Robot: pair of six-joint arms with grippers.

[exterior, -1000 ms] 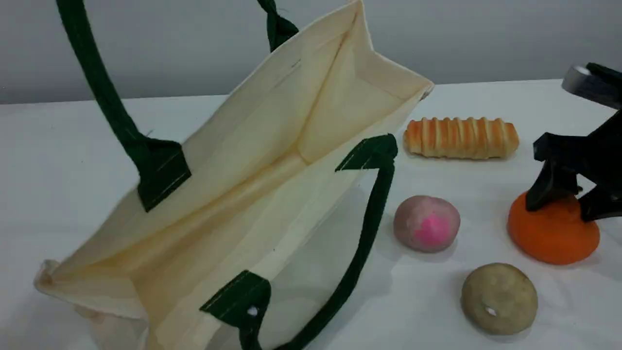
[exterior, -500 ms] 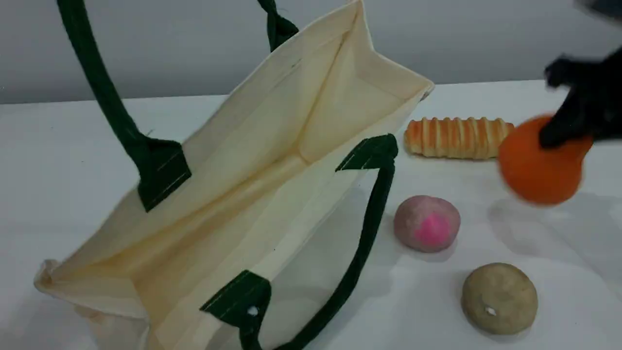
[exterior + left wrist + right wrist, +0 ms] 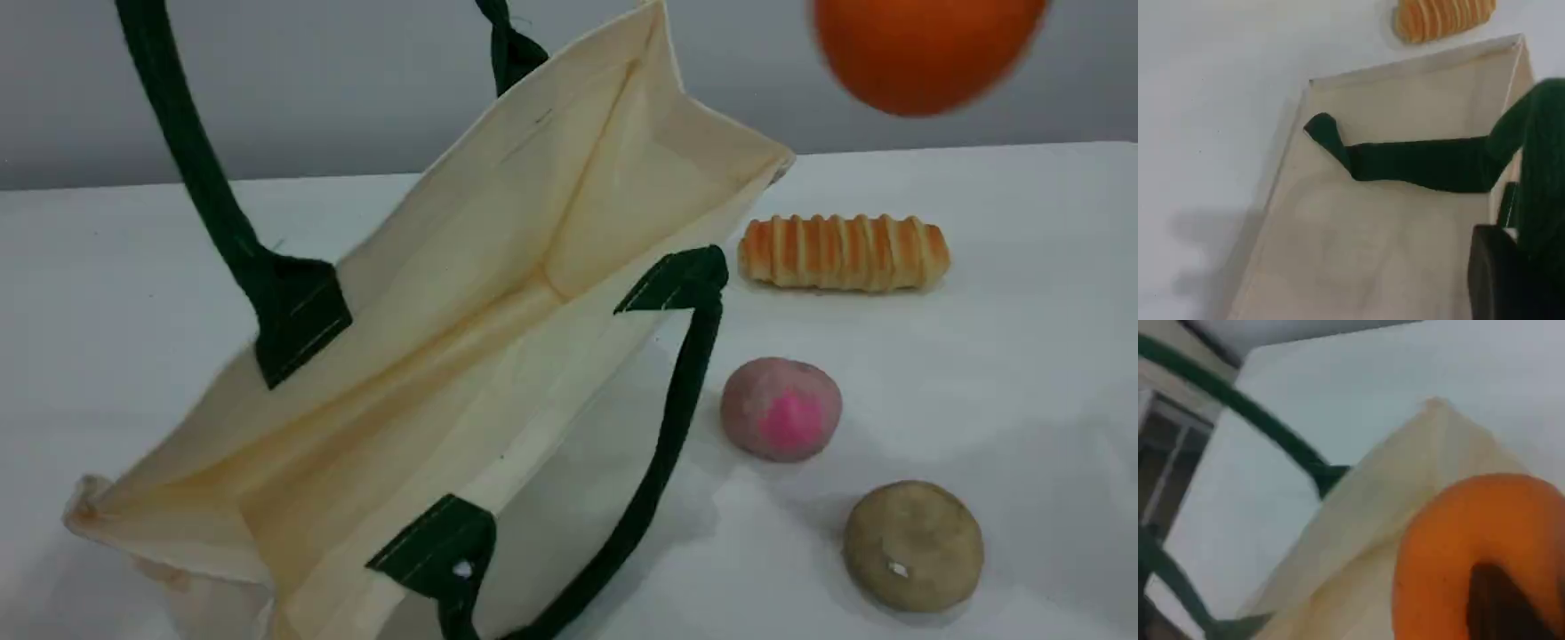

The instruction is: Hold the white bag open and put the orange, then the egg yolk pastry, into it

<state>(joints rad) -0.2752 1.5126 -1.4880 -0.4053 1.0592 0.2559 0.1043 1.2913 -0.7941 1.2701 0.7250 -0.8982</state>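
Above the table, bright orange [image 3: 925,49], blurred

Your left gripper [image 3: 1501,267] shows only as a dark fingertip at the bottom right of its own wrist view. It is closed on the dark green handle [image 3: 1531,167] of the white bag [image 3: 1391,227], and the handle runs up from the bag to the fingertip. Your right gripper [image 3: 1495,603] is closed too. It holds the orange [image 3: 1451,553] from above, up in the air. In the scene view you cannot see either arm.
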